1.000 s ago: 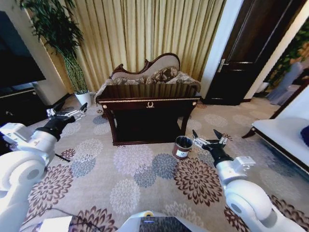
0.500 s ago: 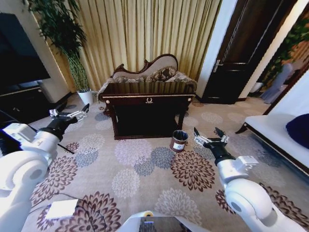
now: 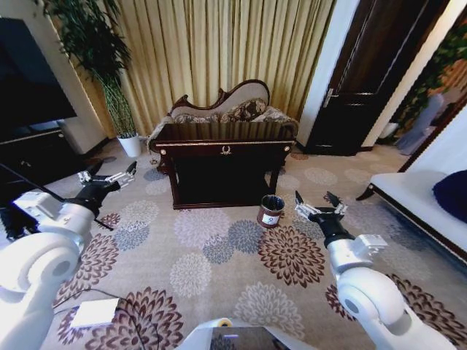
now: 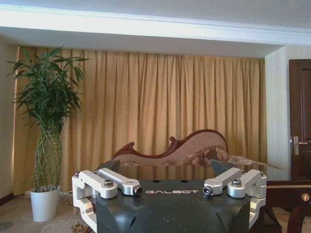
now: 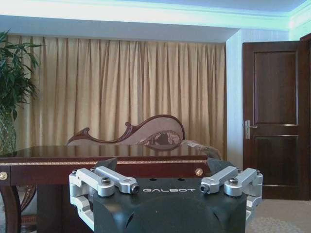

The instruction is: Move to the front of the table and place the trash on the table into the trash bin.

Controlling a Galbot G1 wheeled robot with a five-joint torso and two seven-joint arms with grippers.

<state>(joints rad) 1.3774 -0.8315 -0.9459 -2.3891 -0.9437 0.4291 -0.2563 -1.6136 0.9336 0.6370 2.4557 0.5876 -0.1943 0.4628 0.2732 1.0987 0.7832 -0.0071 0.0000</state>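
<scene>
The dark glossy table [image 3: 222, 149] with gold trim stands ahead of me in the head view, in front of the curtain. Its top is seen at a shallow angle, and the trash is hidden from here. The small reddish-brown trash bin [image 3: 271, 211] sits on the carpet by the table's front right leg. My left gripper [image 3: 109, 175] hangs open over the carpet, left of the table. My right gripper [image 3: 319, 205] is open too, just right of the bin. The wrist views show each open gripper, the left gripper [image 4: 172, 191] and the right gripper [image 5: 169, 188], facing the table [image 5: 58, 165].
A carved-back sofa [image 3: 233, 109] stands behind the table. A tall plant in a white pot [image 3: 130, 144] and a dark TV unit [image 3: 29, 157] are at the left. A dark door [image 3: 357, 95] and a white seat [image 3: 430, 208] are at the right. A cable and white box [image 3: 93, 312] lie near my base.
The whole head picture has shifted as the camera moved: table and bin now look slightly smaller and higher. Both arms keep their pose, grippers still open.
</scene>
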